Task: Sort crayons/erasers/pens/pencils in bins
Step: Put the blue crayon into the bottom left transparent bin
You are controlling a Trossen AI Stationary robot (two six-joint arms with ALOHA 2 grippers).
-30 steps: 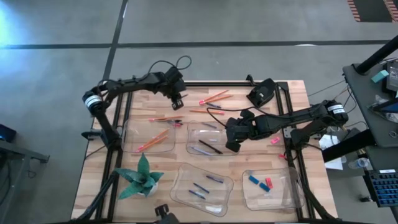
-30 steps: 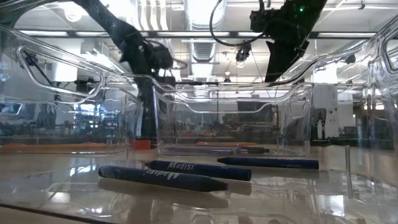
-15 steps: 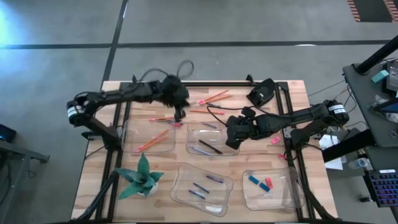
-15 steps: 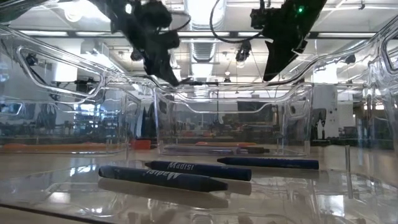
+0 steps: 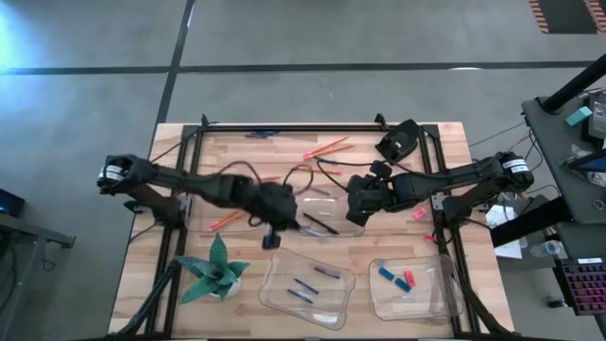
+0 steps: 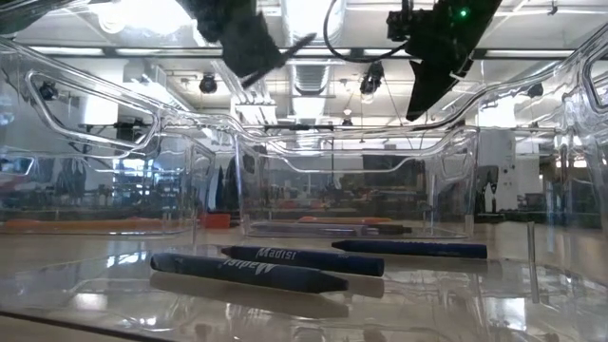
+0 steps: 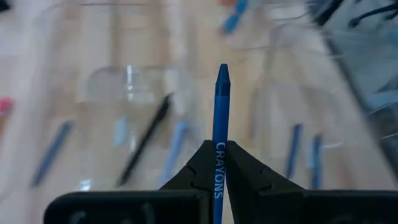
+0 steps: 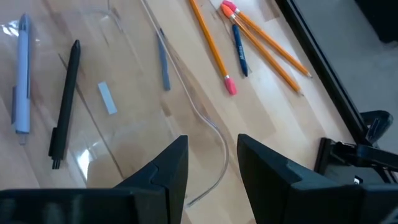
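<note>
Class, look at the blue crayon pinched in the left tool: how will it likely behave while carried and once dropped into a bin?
The blue crayon probably stays stiff: it stands straight out from the left tool, unsupported. Its paper label likely aids grip. Being round and slim, it may roll a little once released into a bin.

Grey concrete floor point(image 5: 312, 38) crossed by dark seams surrounds the wooden table point(image 5: 445, 133); a dark bench point(image 5: 568, 142) stands right. Ceiling lights point(image 6: 313, 14) glow overhead.
</note>
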